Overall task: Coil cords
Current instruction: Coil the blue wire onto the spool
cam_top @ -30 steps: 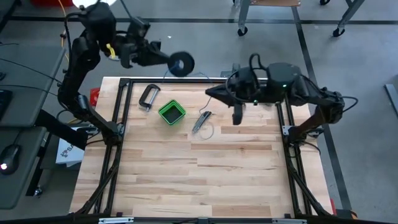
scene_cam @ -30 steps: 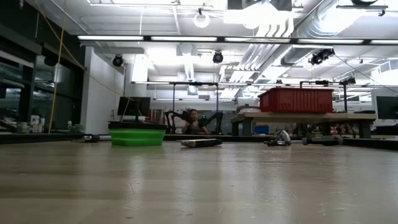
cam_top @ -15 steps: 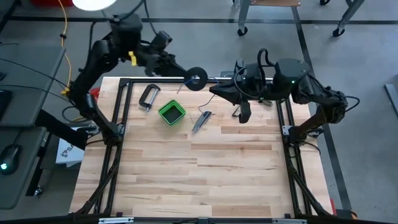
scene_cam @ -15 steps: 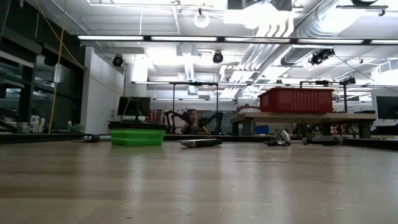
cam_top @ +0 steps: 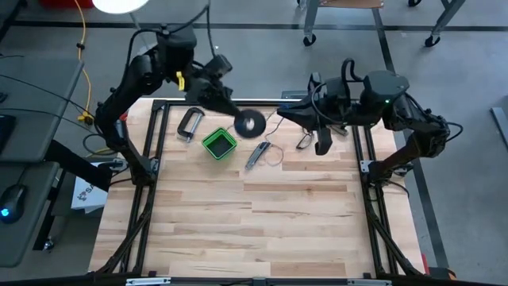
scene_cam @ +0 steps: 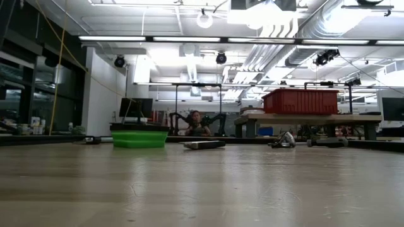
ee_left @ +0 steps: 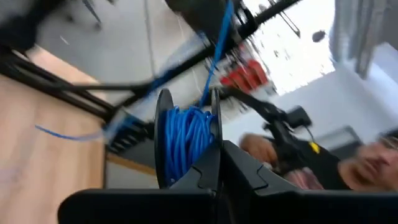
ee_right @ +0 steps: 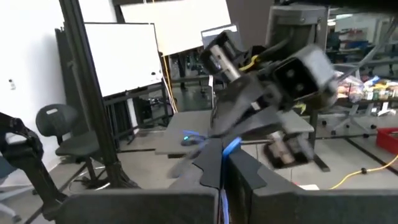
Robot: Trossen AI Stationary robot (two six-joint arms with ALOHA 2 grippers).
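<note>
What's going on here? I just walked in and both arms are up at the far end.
The robot is winding a thin blue wire onto a small dark spool. The left hand is shut on the spool, above the table near the green box. The right hand is shut on the wire, which runs between them. A clamp and a small tool lie untouched.
</note>
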